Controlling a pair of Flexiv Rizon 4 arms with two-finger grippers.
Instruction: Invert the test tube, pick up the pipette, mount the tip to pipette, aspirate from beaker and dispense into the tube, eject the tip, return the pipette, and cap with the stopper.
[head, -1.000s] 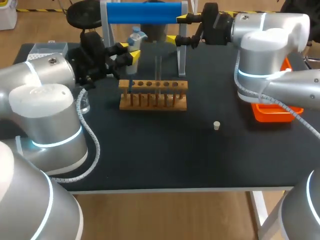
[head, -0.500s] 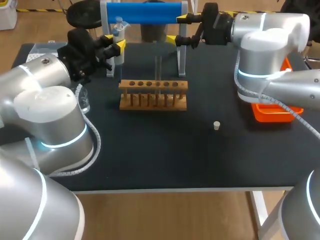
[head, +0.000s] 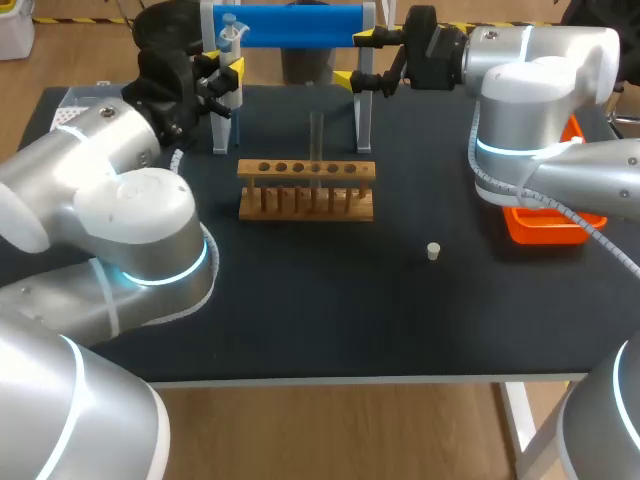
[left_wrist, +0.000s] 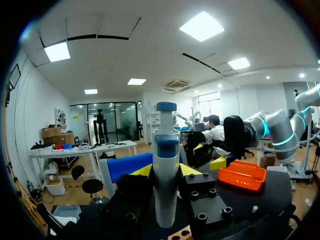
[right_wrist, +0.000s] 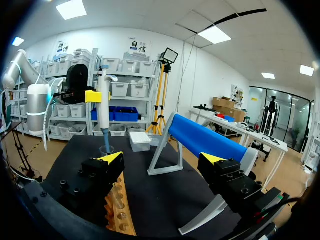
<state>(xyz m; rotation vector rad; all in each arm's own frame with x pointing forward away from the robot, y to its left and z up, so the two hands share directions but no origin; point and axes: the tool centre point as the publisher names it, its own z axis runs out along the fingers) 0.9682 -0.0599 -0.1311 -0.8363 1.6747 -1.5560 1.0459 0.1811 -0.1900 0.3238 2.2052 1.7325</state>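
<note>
Head camera sits high behind, looking down over the whole dark surface. Left wrist camera peers along the left pincer, tight on the gripped pipette. Right wrist camera looks level past the right pincer, catching that same pipette well ahead.

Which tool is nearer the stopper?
Right. The right tool hangs at the right end of the stand, behind the stopper; the left tool holds the pipette at the stand's left end.

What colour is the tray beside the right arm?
Orange; the tray shows best in the left wrist view.
</note>
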